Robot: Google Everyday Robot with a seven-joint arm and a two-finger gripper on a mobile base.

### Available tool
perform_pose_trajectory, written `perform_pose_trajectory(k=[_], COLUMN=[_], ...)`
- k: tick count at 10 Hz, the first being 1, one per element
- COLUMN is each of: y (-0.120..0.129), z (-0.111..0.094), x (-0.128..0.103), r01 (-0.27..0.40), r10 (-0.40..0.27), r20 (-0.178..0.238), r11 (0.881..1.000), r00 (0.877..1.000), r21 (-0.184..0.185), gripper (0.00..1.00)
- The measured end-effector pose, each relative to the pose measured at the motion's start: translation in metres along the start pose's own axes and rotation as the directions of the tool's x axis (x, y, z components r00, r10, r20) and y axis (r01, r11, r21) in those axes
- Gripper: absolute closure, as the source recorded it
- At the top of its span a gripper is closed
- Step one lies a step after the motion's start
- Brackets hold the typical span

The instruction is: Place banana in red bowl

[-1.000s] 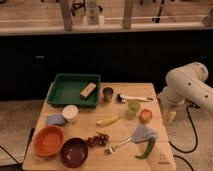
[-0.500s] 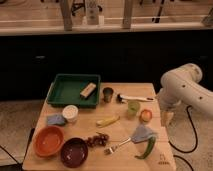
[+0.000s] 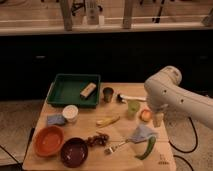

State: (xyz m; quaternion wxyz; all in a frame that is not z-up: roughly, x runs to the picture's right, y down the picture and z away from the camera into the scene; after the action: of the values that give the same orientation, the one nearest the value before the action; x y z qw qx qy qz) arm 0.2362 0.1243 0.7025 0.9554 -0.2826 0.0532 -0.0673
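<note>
On the bench (image 3: 120, 161), mid-surface: banana (image 3: 108, 121) lying flat | red bowl (image 3: 48, 141) at front-left, well apart from banana, just beside purple bowl (image 3: 74, 151) | hand (image 3: 157, 119) hanging over right side of bench, spread open, holding nothing, apart from banana

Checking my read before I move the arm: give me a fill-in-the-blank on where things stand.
1. The banana lies on the ___, not in the red bowl.
2. The other bowl, beside the red bowl, is dark ___.
3. The gripper hangs open by the table's right edge, holding ___.
Missing: table; purple; nothing.
</note>
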Motion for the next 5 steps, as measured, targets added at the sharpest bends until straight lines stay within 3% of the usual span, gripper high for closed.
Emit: perform_pose_trajectory(k=[2,5], y=[-0.004,-0.006], z=[0.011,0.024], x=[-0.031,-0.047], r01=[0.055,0.114], r10=[-0.055,-0.114], r20=[-0.005,-0.006], r11=[0.998,0.993], r00=[0.998,0.993], r21=[0.001,0.000], gripper=[0.20,0.20])
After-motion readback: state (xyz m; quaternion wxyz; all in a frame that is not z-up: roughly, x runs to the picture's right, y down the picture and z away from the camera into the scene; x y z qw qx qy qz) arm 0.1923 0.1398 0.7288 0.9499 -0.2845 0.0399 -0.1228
